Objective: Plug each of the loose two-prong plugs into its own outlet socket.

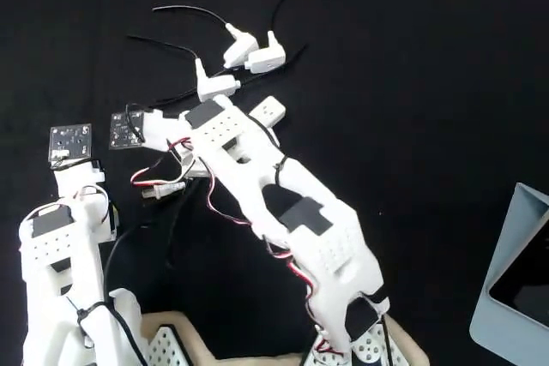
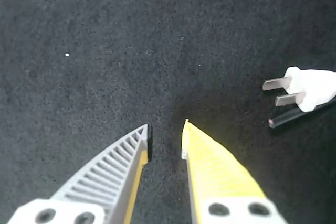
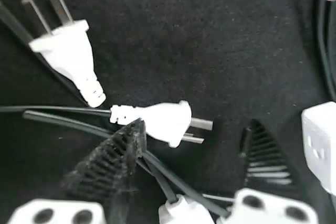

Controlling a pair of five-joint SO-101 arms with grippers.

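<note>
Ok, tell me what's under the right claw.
A white two-prong plug lies on the black cloth between the tips of the open right claw. Black cords pass beneath one finger, partly covered.

3 white plugs (image 1: 264, 61) clustered on black table (image 1: 412, 83), outlet socket (image 1: 270, 111) near, right arm (image 1: 326, 237) beside them

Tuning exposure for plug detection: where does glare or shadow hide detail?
High view: white plugs wash out against the black cloth. Left wrist view: the plug has evenly lit prongs. Right wrist view: the claw's dark fingers merge with the cloth.
</note>
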